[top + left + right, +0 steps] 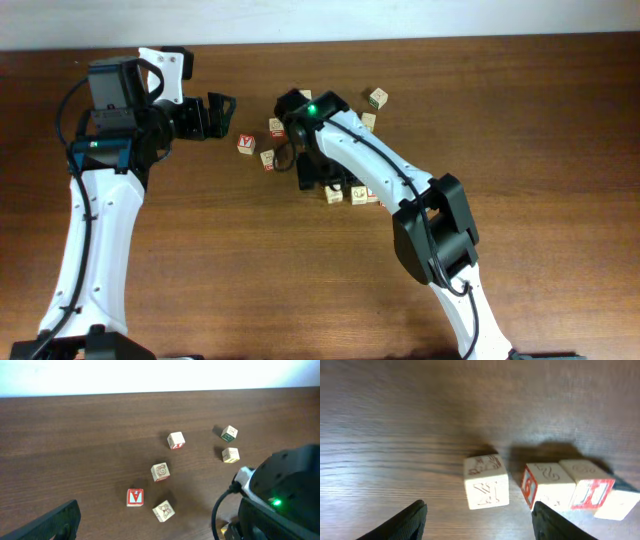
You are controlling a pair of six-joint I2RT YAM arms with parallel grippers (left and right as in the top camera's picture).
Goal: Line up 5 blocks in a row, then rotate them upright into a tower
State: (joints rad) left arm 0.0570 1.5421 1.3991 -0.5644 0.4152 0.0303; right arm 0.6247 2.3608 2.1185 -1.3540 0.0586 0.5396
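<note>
Small light-wood blocks lie scattered mid-table. In the right wrist view one block (486, 482) with a faint carved letter sits between and just beyond the fingertips of my right gripper (479, 510), which is open and touches nothing. To its right stands a row of blocks: one with a red side (547, 485), then the red-framed "I" block (590, 491). Overhead, that row (359, 194) shows beside the right arm, which hides the gripper. More blocks lie at the back (377, 97), (368, 121) and left (276, 127), (268, 159). My left gripper (222, 106) hovers open to the left.
A red-framed letter cube (246, 145) lies left of the cluster, also seen in the left wrist view as a red cube (135, 497). The right arm's wrist (280, 490) fills that view's lower right. The table's far edge (400, 38) meets a white wall.
</note>
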